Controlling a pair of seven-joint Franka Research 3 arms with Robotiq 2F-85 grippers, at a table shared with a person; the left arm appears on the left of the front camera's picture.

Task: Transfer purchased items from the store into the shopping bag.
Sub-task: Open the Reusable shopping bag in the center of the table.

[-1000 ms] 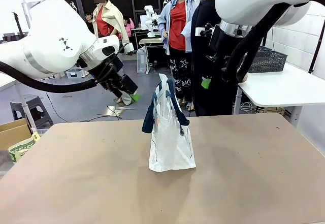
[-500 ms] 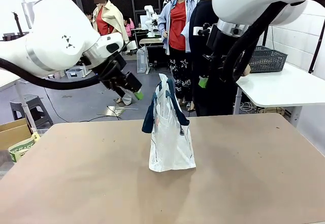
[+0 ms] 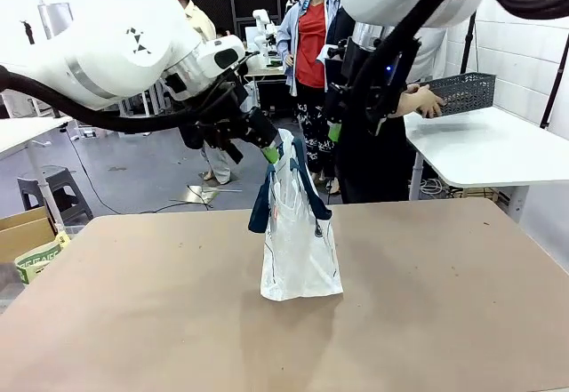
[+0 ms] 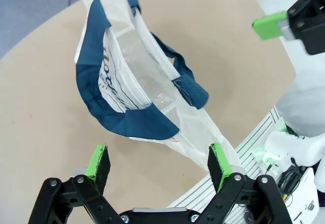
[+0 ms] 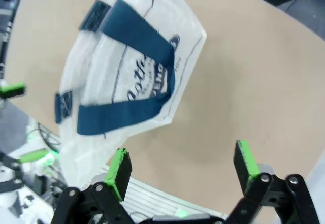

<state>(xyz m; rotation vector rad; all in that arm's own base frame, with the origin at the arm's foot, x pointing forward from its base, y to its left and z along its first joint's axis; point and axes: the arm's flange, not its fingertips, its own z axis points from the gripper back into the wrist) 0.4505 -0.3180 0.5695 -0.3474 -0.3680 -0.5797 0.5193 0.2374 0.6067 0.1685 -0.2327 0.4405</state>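
Note:
The shopping bag (image 3: 300,241), translucent white with navy handles, stands upright on the middle of the brown table (image 3: 133,321). My left gripper (image 3: 268,151) hovers open just left of the bag's top. From straight above in the left wrist view, the bag (image 4: 137,76) shows its open mouth beyond the spread gripper (image 4: 158,163). My right gripper (image 3: 336,131) hangs open above and right of the bag's top. The right wrist view looks down on the bag (image 5: 188,36) past the open gripper (image 5: 184,168). The store (image 3: 471,99), a dark mesh basket, is held by a person just over a white side table. The purchased items are hidden.
A person in black stands behind the table's far edge with a hand (image 3: 420,100) at the basket. The white side table (image 3: 498,152) lies at the right rear. A cardboard box (image 3: 27,236) stands off the table's left edge. Bare tabletop surrounds the bag.
Both arms have closed in on the bag's top, the left gripper moving right and the right gripper moving left. The person's hand has come into view at the basket.

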